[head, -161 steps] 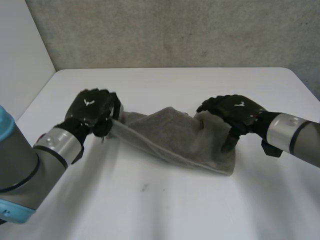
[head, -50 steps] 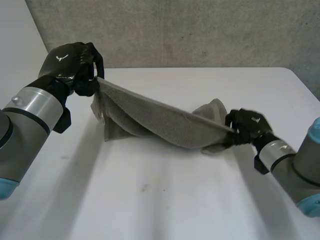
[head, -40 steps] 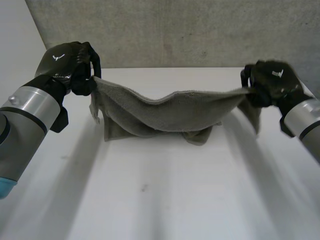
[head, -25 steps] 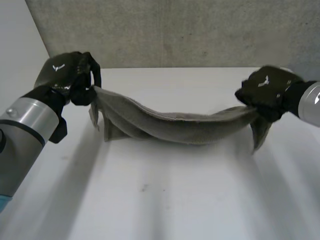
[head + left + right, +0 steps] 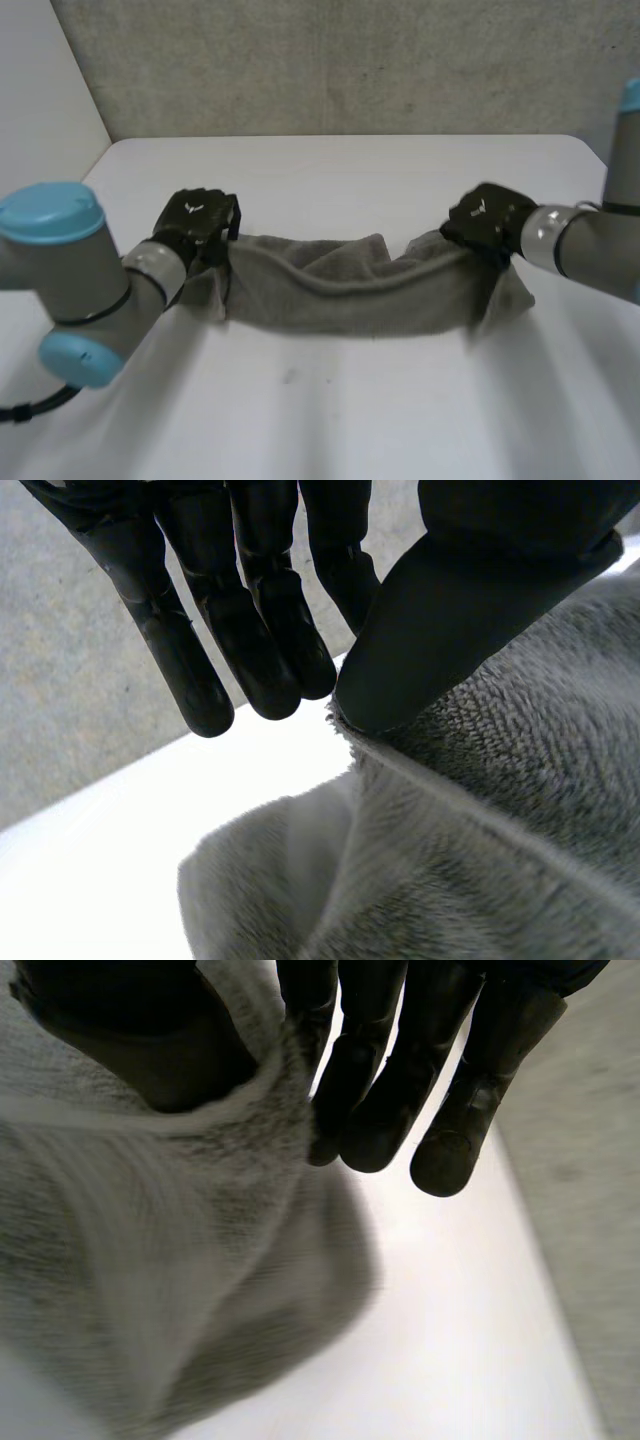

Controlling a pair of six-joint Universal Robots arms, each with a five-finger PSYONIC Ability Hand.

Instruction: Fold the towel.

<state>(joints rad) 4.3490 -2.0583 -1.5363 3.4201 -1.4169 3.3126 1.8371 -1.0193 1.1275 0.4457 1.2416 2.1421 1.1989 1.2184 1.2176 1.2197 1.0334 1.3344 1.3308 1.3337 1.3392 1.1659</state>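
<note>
The left hand (image 5: 196,222) and right hand (image 5: 484,220) are pinching the towel (image 5: 345,295) ends between thumb and fingers, holding it slack over the desk (image 5: 330,420) for folding.

The surface (image 5: 330,420) is lit brightly and softly, and is washed almost white in both wrist views. A faint shadow is cast on the near side of the towel (image 5: 350,290). The wall (image 5: 350,70) is lit more dimly.
</note>
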